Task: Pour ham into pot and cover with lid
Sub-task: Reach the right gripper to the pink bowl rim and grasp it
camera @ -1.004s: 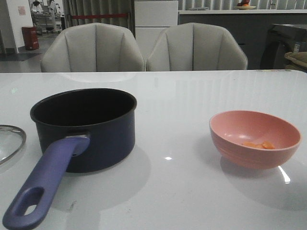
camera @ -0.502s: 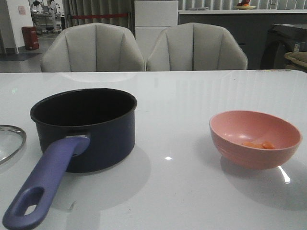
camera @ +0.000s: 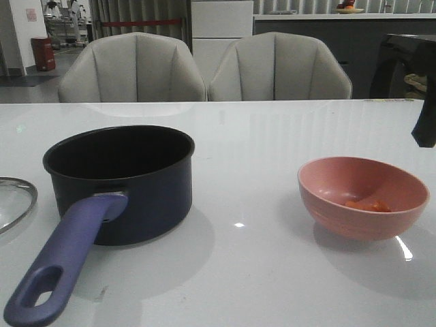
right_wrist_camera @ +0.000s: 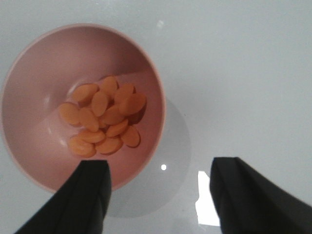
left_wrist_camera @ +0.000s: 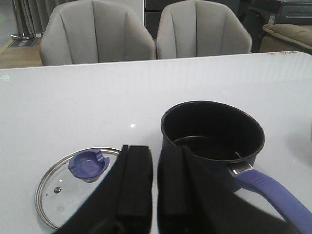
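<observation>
The dark navy pot (camera: 119, 180) stands empty at the table's left, its purple-blue handle (camera: 61, 266) pointing toward me. Left of it, the glass lid (camera: 10, 204) lies flat, cut by the frame edge. Orange ham (camera: 368, 204) slices rest in the pink bowl (camera: 354, 228) on the right. In the right wrist view my right gripper (right_wrist_camera: 161, 165) hangs open above the bowl (right_wrist_camera: 39, 73) and ham (right_wrist_camera: 105, 119), one finger over the rim, the other over bare table. My left gripper (left_wrist_camera: 155, 161) is shut and holds nothing, hovering between the lid (left_wrist_camera: 58, 190) and the pot (left_wrist_camera: 212, 131).
Two grey chairs (camera: 204, 68) stand behind the table's far edge. A dark finger (camera: 424, 126) of the right gripper shows at the front view's right edge, above and beyond the bowl. White tabletop (camera: 245, 170) separates pot and bowl.
A dark part of my right gripper has come into the front view at the right edge, and the bowl looks more shaded. Pot, lid and bowl have not moved.
</observation>
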`<state>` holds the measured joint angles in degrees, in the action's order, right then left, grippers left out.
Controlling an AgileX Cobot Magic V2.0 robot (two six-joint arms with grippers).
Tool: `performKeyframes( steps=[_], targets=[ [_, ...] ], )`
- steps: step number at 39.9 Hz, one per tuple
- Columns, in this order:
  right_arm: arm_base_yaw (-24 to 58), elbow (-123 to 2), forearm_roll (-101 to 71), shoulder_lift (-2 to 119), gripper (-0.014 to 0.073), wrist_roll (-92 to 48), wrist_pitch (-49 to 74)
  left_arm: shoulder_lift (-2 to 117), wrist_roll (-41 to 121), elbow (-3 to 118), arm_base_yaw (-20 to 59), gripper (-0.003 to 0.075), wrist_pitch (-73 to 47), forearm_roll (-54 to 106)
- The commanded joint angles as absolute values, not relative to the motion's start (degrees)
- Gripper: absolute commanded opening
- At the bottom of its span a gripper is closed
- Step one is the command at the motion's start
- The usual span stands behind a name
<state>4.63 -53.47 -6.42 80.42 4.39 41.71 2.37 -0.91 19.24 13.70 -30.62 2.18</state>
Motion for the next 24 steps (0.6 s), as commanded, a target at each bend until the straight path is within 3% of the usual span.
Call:
performKeyframes(
  steps=[1, 24],
  targets=[
    [3.1, -57.1, -8.2, 82.9, 0.0473, 2.8, 41.7, 3.0, -1.2, 20.7, 13.7, 0.0144, -26.3, 2.9],
    [2.7, -63.5, -12.7, 98.7, 0.0462, -3.1, 42.8, 3.0, -1.2, 20.7, 13.7, 0.0144, -26.5, 2.9]
  ],
)
